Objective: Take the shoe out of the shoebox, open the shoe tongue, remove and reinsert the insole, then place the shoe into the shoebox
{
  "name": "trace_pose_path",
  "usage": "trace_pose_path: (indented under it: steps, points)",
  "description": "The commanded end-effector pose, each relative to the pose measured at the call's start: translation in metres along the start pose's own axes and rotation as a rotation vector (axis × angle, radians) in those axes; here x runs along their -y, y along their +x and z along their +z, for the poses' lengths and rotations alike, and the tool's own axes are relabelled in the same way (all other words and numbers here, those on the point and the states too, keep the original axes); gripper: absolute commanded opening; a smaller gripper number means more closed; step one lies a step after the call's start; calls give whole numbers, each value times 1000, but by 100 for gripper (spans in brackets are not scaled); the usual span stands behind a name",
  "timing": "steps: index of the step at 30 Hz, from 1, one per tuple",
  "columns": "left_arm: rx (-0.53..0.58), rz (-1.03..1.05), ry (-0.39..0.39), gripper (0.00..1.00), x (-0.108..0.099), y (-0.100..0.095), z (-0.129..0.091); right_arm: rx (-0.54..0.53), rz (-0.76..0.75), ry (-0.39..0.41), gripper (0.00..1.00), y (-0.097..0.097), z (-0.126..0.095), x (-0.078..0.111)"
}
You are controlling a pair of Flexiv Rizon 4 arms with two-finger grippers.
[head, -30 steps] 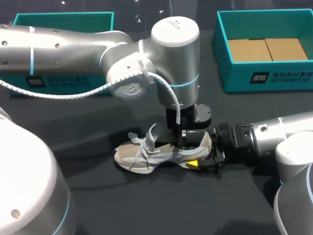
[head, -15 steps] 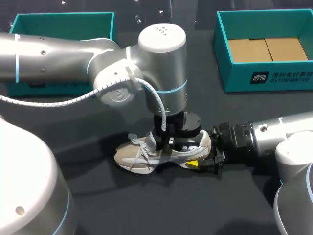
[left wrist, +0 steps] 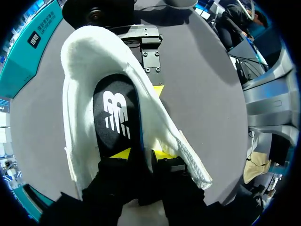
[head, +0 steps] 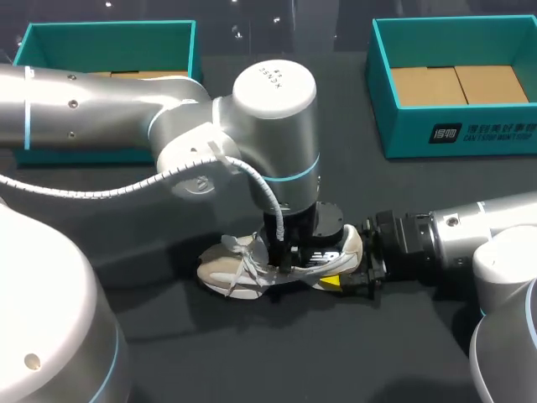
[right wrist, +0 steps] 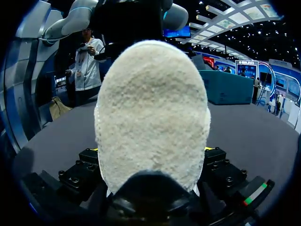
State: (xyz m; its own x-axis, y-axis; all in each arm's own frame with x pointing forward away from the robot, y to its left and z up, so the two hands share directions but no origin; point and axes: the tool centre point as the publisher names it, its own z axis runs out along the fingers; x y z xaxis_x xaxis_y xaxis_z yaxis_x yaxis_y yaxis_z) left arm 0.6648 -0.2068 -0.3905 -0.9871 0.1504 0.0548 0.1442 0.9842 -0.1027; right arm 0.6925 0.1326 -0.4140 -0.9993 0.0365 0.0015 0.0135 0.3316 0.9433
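Observation:
The beige shoe (head: pixel 235 269) lies on its sole on the dark table, toe to the left. My left gripper (head: pixel 292 250) reaches straight down into its opening. In the left wrist view the yellow tips of the left gripper (left wrist: pixel 141 154) stand slightly apart, open, over the black insole (left wrist: pixel 115 113), which lies flat inside the white collar (left wrist: pixel 77 94). My right gripper (head: pixel 348 269) is level with the table and shut on the shoe's heel (right wrist: pixel 150 108), one finger on each side. The right gripper (right wrist: pixel 151 149) is plainly visible at the heel.
A teal shoebox (head: pixel 470 134) with a cardboard bottom stands at the back right. A second teal box (head: pixel 109 34) sits at the back left, partly behind my left arm. Bare table lies in front of the shoe.
My left gripper has moved left along the shoe and lower into it, pressing the tongue and laces down. Its fingers have parted a little. The right arm has kept still.

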Motion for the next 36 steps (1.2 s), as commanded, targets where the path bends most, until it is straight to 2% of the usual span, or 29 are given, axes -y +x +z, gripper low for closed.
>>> trace_pose_path:
  steps: [1, 10, 14, 18, 25, 30, 33, 36]
  points:
    - [29, -6, -11, 33, 11, 1, 13, 1, 1, 2, 0, 0, 0, -1]
    - [106, -22, -29, 43, 15, -9, 30, 1, 1, 2, 0, 0, 0, -1]
    - [153, -43, -39, 43, 16, -17, 39, 1, 1, 2, 0, 0, 0, -1]
    - [172, -64, -51, 36, 16, -27, 44, 1, 1, 2, 0, 0, 0, -1]
    - [189, -111, -70, 32, 13, -47, 45, 1, 1, 2, 0, 0, 0, -1]
    - [177, -133, -75, 19, 10, -54, 44, 1, 1, 2, 0, 0, 0, -1]
    - [160, -137, -70, 15, 8, -56, 41, 1, 1, 2, 0, 0, 0, -1]
    - [159, -137, -66, 0, 6, -54, 40, 1, 1, 2, 0, 0, 0, -1]
